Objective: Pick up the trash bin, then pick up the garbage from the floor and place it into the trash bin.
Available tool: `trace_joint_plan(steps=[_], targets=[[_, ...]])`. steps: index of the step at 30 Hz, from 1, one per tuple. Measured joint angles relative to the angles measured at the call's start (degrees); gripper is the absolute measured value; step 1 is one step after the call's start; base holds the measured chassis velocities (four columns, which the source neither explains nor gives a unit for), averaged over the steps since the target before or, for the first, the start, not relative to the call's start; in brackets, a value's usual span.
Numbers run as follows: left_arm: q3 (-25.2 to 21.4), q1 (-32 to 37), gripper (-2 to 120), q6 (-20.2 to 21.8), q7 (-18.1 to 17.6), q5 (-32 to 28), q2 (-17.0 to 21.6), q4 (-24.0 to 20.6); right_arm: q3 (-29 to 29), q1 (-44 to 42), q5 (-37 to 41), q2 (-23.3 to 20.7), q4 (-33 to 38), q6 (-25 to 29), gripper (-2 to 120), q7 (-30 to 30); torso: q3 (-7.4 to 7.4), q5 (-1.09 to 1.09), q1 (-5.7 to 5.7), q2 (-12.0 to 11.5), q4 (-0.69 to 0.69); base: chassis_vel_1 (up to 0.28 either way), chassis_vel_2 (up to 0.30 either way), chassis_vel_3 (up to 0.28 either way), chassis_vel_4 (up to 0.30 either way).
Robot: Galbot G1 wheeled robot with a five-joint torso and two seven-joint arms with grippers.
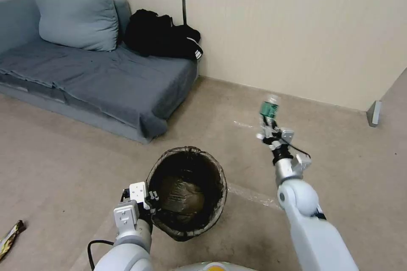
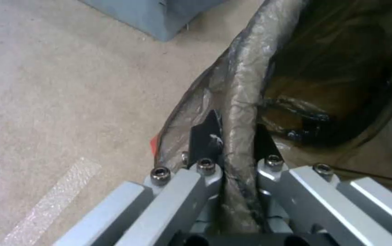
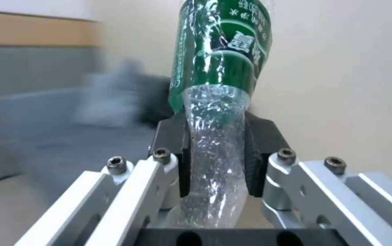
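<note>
The trash bin (image 1: 186, 190), round and lined with a dark bag, hangs in front of me with the bag crumpled in its bottom. My left gripper (image 1: 150, 203) is shut on its near-left rim; in the left wrist view the bag-covered rim (image 2: 241, 102) runs between the two black pads (image 2: 205, 135). My right gripper (image 1: 268, 129) is raised to the right of the bin and beyond it, shut on a clear bottle with a green label (image 1: 269, 108). The right wrist view shows the crushed clear part of the bottle (image 3: 214, 136) squeezed between the pads.
A grey sofa (image 1: 97, 76) with a cushion and a black bag stands at the back left. A beige wall runs behind. A wrapper (image 1: 10, 237) lies on the floor at the far left. Clear tape strips mark the floor near the bin.
</note>
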Motion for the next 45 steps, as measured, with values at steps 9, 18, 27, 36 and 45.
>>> trace_joint_plan(steps=[9,18,27,36,45], targets=[[-0.1,-0.3,0,0.3,0.0,-0.9,1.5,0.2,-11.5,-7.6,-5.3,-6.6,7.1,5.5,19,-11.3,0.0,0.01,0.0,0.0,0.01,0.0,0.0,0.0,0.0],[0.2,-0.3,0,0.4,0.0,-0.7,1.0,0.2,-16.8,-8.4,-9.4,-5.6,1.7,7.4,19,-13.4,0.0,0.01,0.0,0.0,0.0,0.0,0.0,0.0,0.0],[0.2,-0.1,0,0.5,0.1,-0.5,0.6,-0.1,-17.2,-6.9,-9.1,-4.1,-4.8,8.5,19,-14.7,0.0,0.01,0.0,0.0,0.01,0.0,0.0,0.0,0.0],[0.2,-0.1,0,0.4,0.2,-0.5,0.6,-0.3,-16.4,-6.6,-10.4,-3.7,-7.3,9.1,34,-15.2,0.0,0.01,0.0,0.0,0.0,0.0,0.0,0.0,0.0],[-0.2,-0.1,0,-0.2,1.5,-0.3,0.9,-0.3,-16.1,-6.8,-10.7,-3.7,-6.7,9.1,65,-15.6,0.0,0.01,0.0,0.0,0.0,0.0,0.0,0.0,0.0]])
